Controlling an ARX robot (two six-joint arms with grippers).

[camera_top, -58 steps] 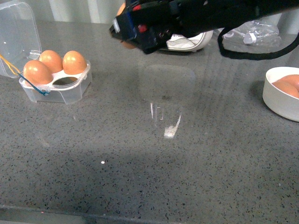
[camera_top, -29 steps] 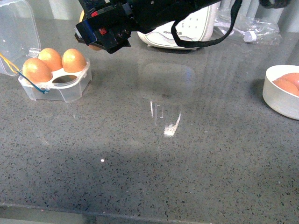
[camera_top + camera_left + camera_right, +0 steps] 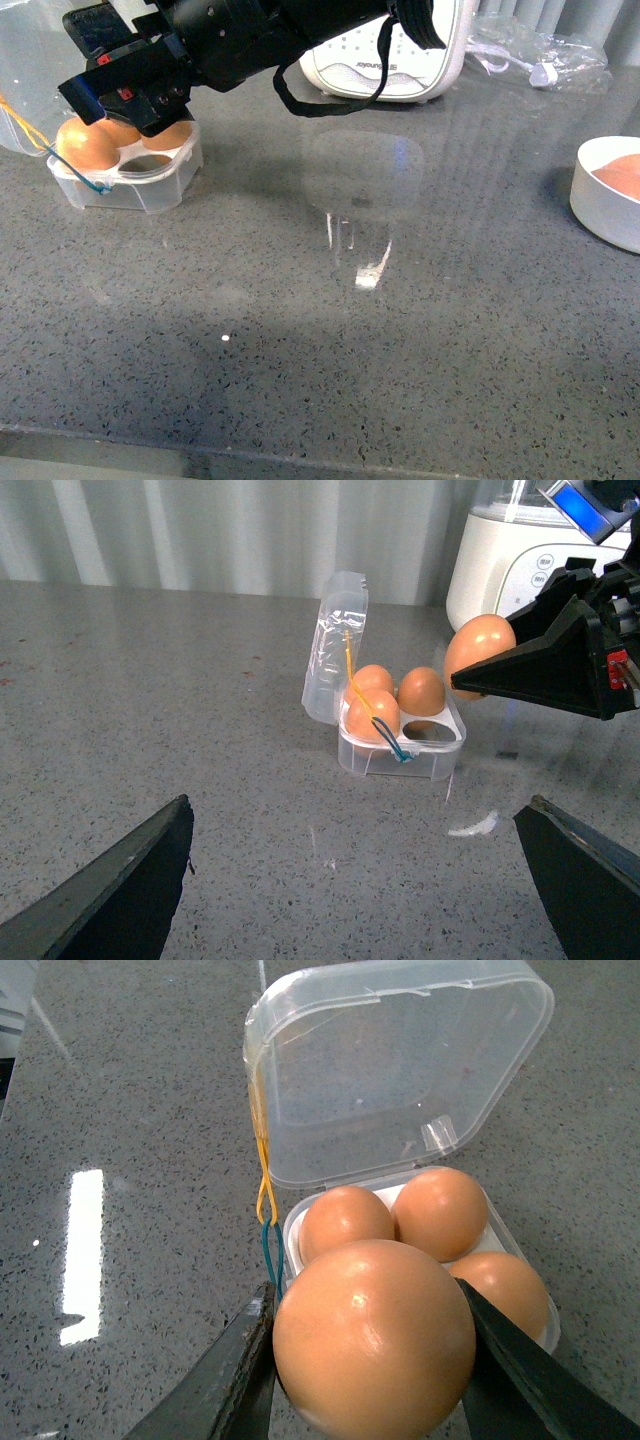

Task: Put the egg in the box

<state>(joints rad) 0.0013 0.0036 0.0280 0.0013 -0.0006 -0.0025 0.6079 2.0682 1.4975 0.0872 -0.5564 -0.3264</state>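
Note:
My right gripper (image 3: 105, 95) is shut on the egg (image 3: 373, 1340), an orange-brown egg also seen in the left wrist view (image 3: 480, 650). It holds it just above the box (image 3: 125, 175), a clear plastic case at the far left with its lid (image 3: 400, 1065) standing open. The box (image 3: 540, 1335) holds three brown eggs; one cup (image 3: 433, 738) shows empty in the left wrist view. Yellow and blue bands (image 3: 266, 1215) hang at its side. My left gripper (image 3: 360, 880) is open and empty, low over the bare counter in front of the box (image 3: 400, 750).
A round white bowl (image 3: 605, 205) with more brown eggs stands at the right edge. A white appliance (image 3: 385, 50) stands at the back behind my right arm. A crumpled clear bag (image 3: 540, 50) lies at the back right.
My right gripper has moved left and down with the egg, from the middle back of the counter to just above the box.

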